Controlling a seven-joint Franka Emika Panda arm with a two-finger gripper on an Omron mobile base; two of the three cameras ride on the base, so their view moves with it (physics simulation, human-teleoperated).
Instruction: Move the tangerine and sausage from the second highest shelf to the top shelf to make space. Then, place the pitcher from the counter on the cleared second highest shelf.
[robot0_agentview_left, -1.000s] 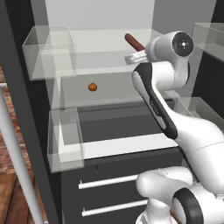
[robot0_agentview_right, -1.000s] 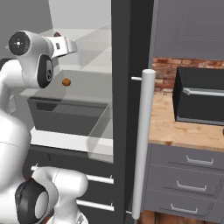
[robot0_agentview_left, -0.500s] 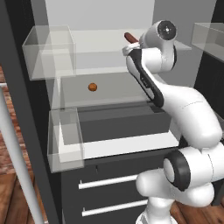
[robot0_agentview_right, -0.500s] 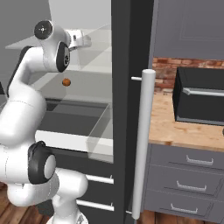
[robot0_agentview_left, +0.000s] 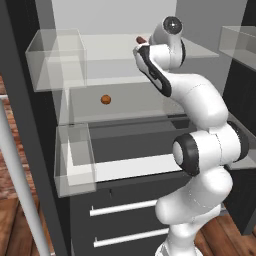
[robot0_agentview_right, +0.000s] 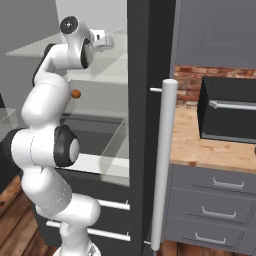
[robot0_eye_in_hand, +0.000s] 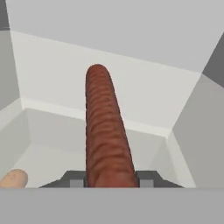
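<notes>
I am holding the sausage (robot0_eye_in_hand: 105, 131) in my gripper (robot0_eye_in_hand: 109, 180), the jaws narrowed onto its near end — in the hand view it is sticking straight out from between my two dark finger tips (robot0_eye_in_hand: 75, 180), reddish-brown and ridged, pointing toward the pale back wall of the fridge.

In the left base view my arm is reaching high into the open fridge, and the far tip of the sausage (robot0_agentview_left: 140, 39) is peeking out just beside my wrist, level with the top shelf (robot0_agentview_left: 110, 45). I cannot tell whether it is touching that pale glass or hanging just above it. In the right base view my gripper (robot0_agentview_right: 106, 42) is up at the same height, by the front edge of the top shelf (robot0_agentview_right: 30, 49).

The tangerine (robot0_agentview_left: 105, 99) is sitting on the second highest shelf (robot0_agentview_left: 130, 102), the greyer slab directly below the top shelf, well to the left of my arm and about midway between the shelf's front and back edges. From the right side the tangerine (robot0_agentview_right: 75, 93) is showing just beside my upper arm. In the hand view a small orange-tan round thing (robot0_eye_in_hand: 14, 178) is lying low in the left corner — too cropped for me to name it.

To the right of the fridge, past its long silver door handle (robot0_agentview_right: 161, 165), the wooden surface (robot0_agentview_right: 200, 145) is carrying a black microwave (robot0_agentview_right: 227, 110) above grey drawers (robot0_agentview_right: 220, 200).
</notes>
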